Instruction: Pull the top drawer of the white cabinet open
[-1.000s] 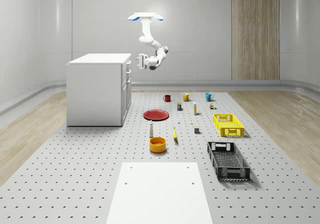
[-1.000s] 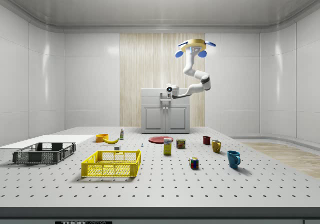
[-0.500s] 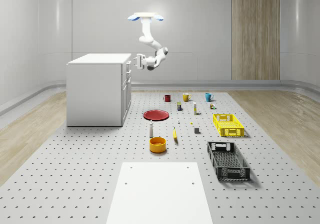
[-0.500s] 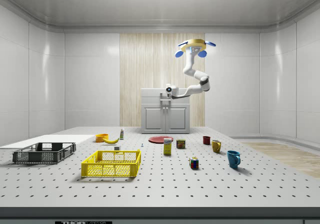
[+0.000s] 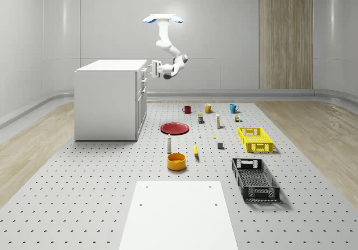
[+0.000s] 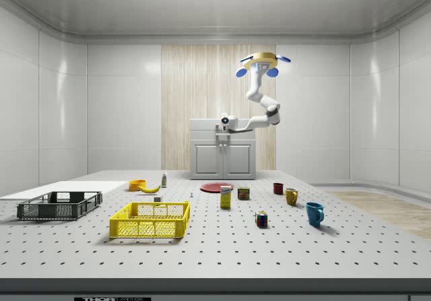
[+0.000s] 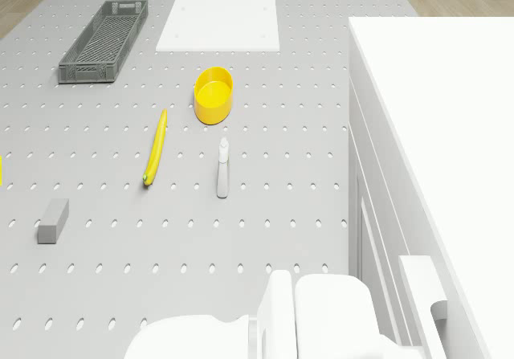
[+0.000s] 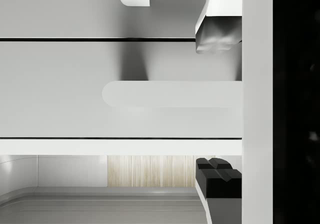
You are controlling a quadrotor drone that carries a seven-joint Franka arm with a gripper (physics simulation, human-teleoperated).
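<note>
Pale panelled walls and a strip of wood cladding enclose a grey perforated floor, where the white cabinet (image 5: 111, 99) stands toward the whole-scene view's left. Its top drawer (image 8: 120, 88) sits flush with the cabinet front, shut, with a pale bar handle (image 8: 170, 94) across it.

High above the floor, the drone (image 5: 163, 19) hovers just off the cabinet's drawer side, over the red plate (image 5: 174, 128). Its arm bends down and back toward the cabinet, bringing the end effector (image 5: 149, 69) level with the top drawer and right up against its front. In the wrist view the two fingers (image 8: 218, 33) stand apart, one on each side of the handle and spread wider than it, neither visibly pressing on it, so the end effector grips nothing.

Elsewhere on the floor lie a yellow bowl (image 7: 213, 95), a banana (image 7: 156, 147), a small bottle (image 7: 222, 166), a yellow crate (image 5: 255, 138), a black crate (image 5: 255, 178) and three mugs (image 5: 208, 108) in a row.
</note>
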